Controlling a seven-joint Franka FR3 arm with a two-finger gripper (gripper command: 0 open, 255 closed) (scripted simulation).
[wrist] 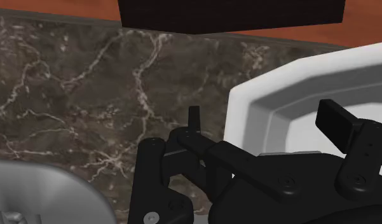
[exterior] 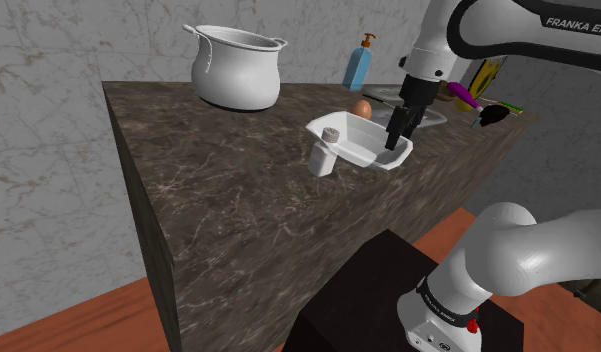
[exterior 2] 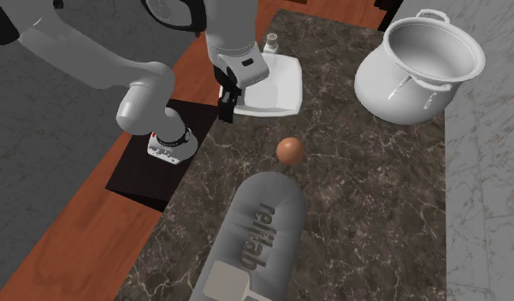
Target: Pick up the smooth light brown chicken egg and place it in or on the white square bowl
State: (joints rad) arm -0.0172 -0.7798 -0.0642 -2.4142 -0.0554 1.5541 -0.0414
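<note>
Egg (exterior: 361,107) sits on the counter (exterior: 238,200) near the white square bowl (exterior: 358,142), not touching it; gripper (exterior: 393,140) over a bowl corner, jaws spread, nothing between; arm (exterior: 508,25) lettering "FRANKA EMI", cut off; grey object (exterior 2: 259,231), possibly a bottle, reads "reliab".

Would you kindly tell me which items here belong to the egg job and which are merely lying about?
For the job: brown egg, white square bowl, gripper.
Lying about: white pot, blue soap bottle, small white shaker.
</note>
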